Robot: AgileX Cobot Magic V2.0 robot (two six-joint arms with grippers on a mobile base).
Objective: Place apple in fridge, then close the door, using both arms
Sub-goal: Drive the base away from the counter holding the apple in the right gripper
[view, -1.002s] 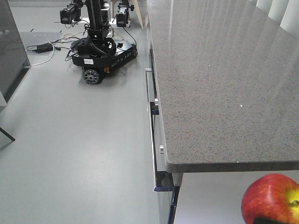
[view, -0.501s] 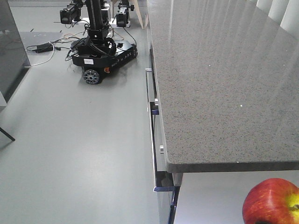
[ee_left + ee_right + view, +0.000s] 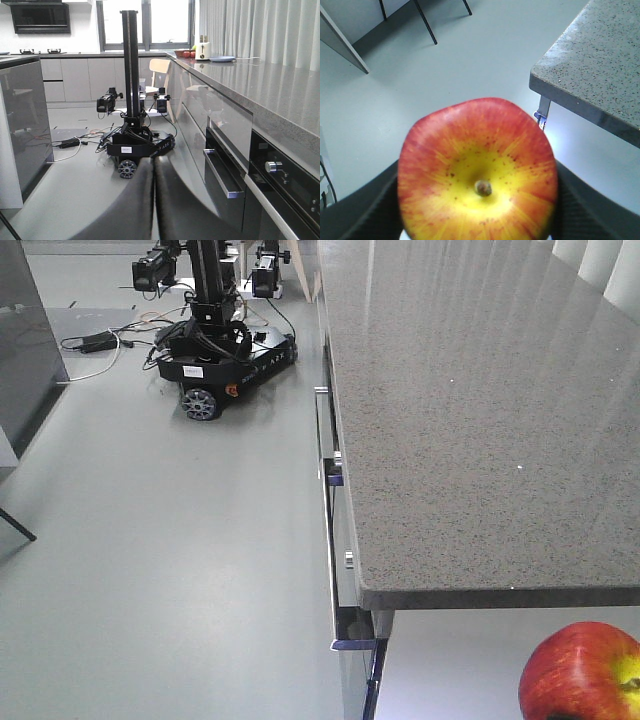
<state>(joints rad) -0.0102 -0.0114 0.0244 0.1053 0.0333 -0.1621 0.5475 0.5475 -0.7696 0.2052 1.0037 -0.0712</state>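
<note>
Since the apple (image 3: 477, 172) is clamped between the dark fingers (image 3: 367, 205) of the right gripper (image 3: 477, 210), with its stem dimple turned toward the wrist camera, the right arm is the one to carry it. The left gripper (image 3: 153, 200) has its fingers pressed together and holds nothing. The apple hangs just off the near end of the stone counter (image 3: 480, 390). No white fridge interior shows, so I cannot tell which way the fridge lies.

I'm looking into a fitted kitchen that doubles as a robot test space. A long speckled stone desk (image 3: 480, 420) runs above grey drawer fronts (image 3: 220, 125) and a built-in oven (image 3: 285, 190) with knobs. A toaster (image 3: 202, 50) sits at the desk's far end, and a hood (image 3: 40, 17) hangs over a hob (image 3: 37, 51). On the bare grey floor (image 3: 180, 560) stands a black wheeled robot (image 3: 131, 145) beside loose cables (image 3: 95, 340).
</note>
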